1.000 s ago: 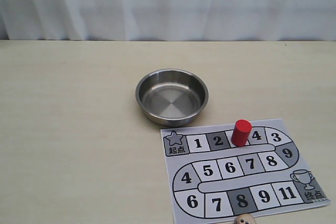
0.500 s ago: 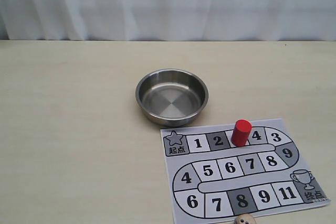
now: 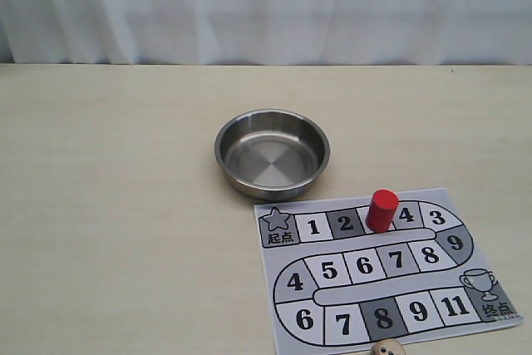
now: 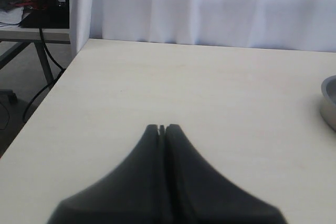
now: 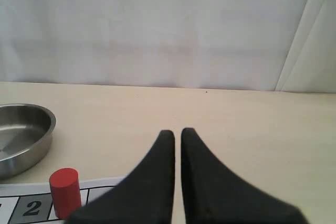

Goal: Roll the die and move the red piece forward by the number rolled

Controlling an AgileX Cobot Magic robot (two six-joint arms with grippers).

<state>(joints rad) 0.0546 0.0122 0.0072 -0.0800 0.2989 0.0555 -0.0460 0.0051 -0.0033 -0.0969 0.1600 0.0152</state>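
Look to the table's (image 3: 125, 205) near right corner for the printed board (image 3: 391, 295), lying flat with its numbered track facing up. Find the red piece (image 3: 382, 209) standing upright there, long axis vertical, flat round end up, on the square between 2 and 4 in the board's far row. Find the die (image 3: 384, 349) just off the board's near edge, below square 8, mostly cropped, with two dark dots on the face in view; cannot tell how the rest of it sits.

In the wrist views, note the left gripper (image 4: 162, 128) held well above bare tabletop near the left edge, fingertips pressed together, holding nothing. Note the right gripper (image 5: 177, 132) aimed toward the far edge and the curtain (image 5: 157, 24), only a thin slit between its fingers, also empty, with the red piece at the lower left of its view.

Count a steel bowl (image 3: 273, 114) beyond the board's far left corner, close but apart. Leaves broad open tabletop along the left and far edges.
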